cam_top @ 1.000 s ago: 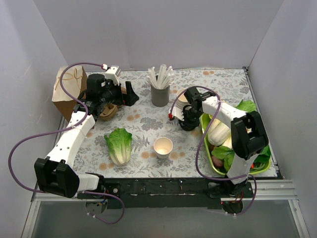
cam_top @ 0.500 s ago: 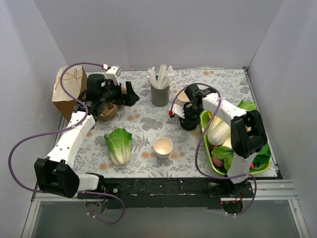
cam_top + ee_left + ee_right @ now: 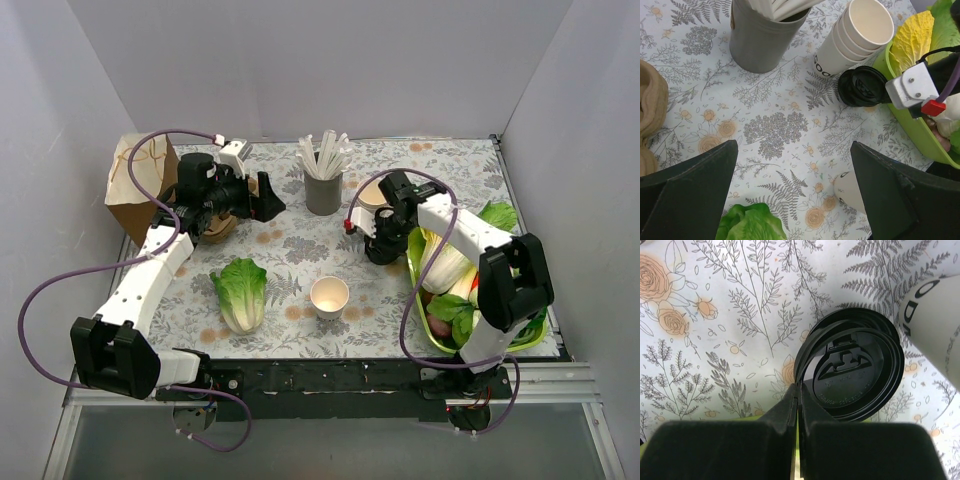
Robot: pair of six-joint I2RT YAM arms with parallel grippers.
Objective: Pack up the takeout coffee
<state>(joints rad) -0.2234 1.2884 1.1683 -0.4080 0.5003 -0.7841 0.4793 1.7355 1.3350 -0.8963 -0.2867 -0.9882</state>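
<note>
One view (right wrist) shows right gripper [image 3: 796, 391] closed on black lid [image 3: 850, 367].

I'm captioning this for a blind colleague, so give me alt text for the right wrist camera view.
Closed jaws at the bottom of the frame pinch the rim of a round black lid, which is tilted over other black lids on a floral tablecloth. The side of a white paper cup with dark lettering shows at the right edge.
</note>
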